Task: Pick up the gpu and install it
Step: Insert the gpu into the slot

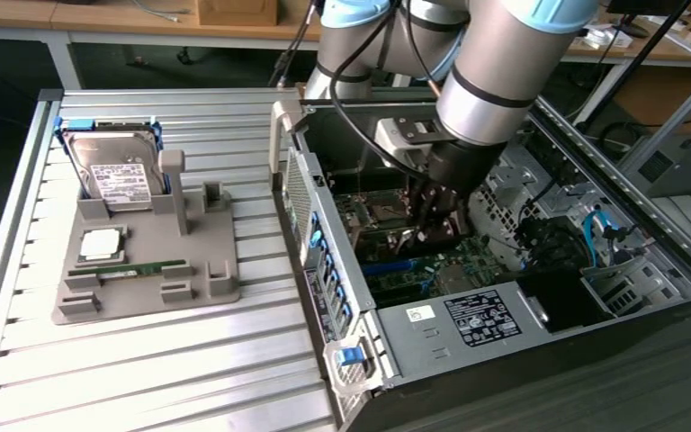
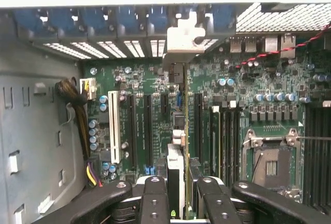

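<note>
We see the gripper (image 1: 432, 236) lowered inside the open computer case (image 1: 633, 225), its fingers (image 2: 155, 203) clamped on the gpu (image 2: 178, 146), which it holds upright and edge-on above the motherboard (image 2: 248, 84). From the wrist view the gpu appears as a thin card seen along its edge, with a greenish-brown board edge, small dark and silvery parts along one face, and a silvery metal bracket (image 2: 184, 40) at its far end, up against the case's rear slot wall. It lines up with the long black expansion slots (image 2: 150, 125), well to one side of a white slot (image 2: 113, 133); whether it touches a slot we cannot tell. On the exterior view's left, a grey fixture tray (image 1: 141, 283) on the slatted table (image 1: 141, 378) holds a hard drive (image 1: 118, 175) and a green memory stick (image 1: 130, 268).
</note>
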